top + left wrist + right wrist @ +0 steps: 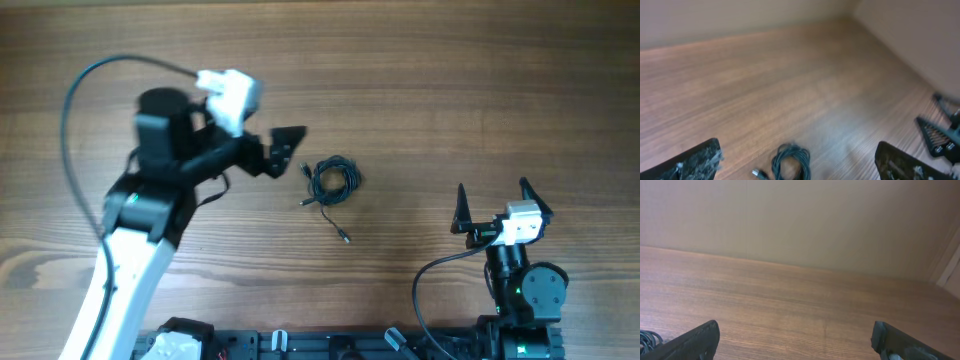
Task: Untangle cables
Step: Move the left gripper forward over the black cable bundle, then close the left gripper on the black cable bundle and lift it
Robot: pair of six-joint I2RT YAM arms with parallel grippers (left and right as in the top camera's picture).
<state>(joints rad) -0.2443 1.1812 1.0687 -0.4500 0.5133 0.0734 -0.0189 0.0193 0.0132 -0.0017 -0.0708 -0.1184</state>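
The cables (330, 180) lie bunched in one small dark coil on the wooden table near its middle, with a loose plug end (344, 237) trailing toward the front. My left gripper (285, 152) hovers just left of the coil, open and holding nothing. In the left wrist view the coil (791, 161) lies on the table between and beyond my wide-spread fingers (695, 161). My right gripper (495, 204) stands open at the front right, well apart from the coil. In the right wrist view only a sliver of the cables (646, 338) shows at the far left edge.
The left arm's thick black cable (75, 110) arcs over the table's left side. The arm bases and a black rail (300, 345) line the front edge. In the left wrist view the right gripper's fingers (940, 132) show at far right. A pale wall (800, 220) backs the table.
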